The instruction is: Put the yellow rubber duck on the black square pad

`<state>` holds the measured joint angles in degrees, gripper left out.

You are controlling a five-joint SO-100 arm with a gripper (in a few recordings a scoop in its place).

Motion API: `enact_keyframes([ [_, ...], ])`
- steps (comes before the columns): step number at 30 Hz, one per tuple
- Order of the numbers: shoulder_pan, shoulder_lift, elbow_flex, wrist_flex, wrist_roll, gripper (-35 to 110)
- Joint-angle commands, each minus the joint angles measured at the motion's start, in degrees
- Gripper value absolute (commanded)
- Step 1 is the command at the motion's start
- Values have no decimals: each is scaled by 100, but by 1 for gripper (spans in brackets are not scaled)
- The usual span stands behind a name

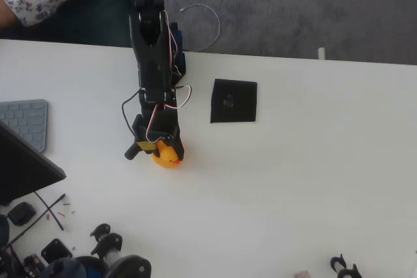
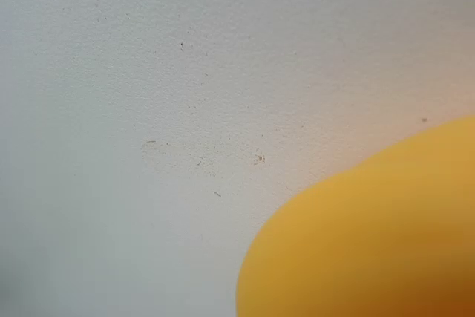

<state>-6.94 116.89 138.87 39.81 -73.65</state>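
Where the overhead view looks straight down, the white surface (image 1: 313, 180) takes up most of the frame, with grey carpet along the top edge. The black arm (image 1: 155, 63) reaches down from the upper middle of the frame toward the centre left, red and white wires looping beside it. The black square pad (image 1: 234, 101) lies flat on the surface just right of the arm, bare, with a faint mark at its centre. A grey keyboard (image 1: 26, 122) sits at the left edge, and small dark parts are scattered along the bottom left. The jaws (image 1: 161, 149) hang over the yellow rubber duck (image 1: 168, 155), which sits below and left of the pad, apart from it. The jaws seem to sit close around the duck, but from above I cannot tell whether they grip it. In the wrist view the duck (image 2: 364, 235) is a blurred yellow mass at the lower right, against the speckled white surface (image 2: 148, 72).
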Motion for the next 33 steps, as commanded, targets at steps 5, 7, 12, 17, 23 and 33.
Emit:
enact_keyframes([
  [5, -62, 88, 0, 62, -53, 15],
  [7, -62, 88, -35, 53, -26, 13],
  [12, -70, 413, -141, 44, 0, 12],
  [17, -290, 1230, -396, 62, 18, 12],
  [23, -571, 2048, -404, 53, 519, 12],
  [33, -1925, 2540, -413, 53, 2522, 12],
])
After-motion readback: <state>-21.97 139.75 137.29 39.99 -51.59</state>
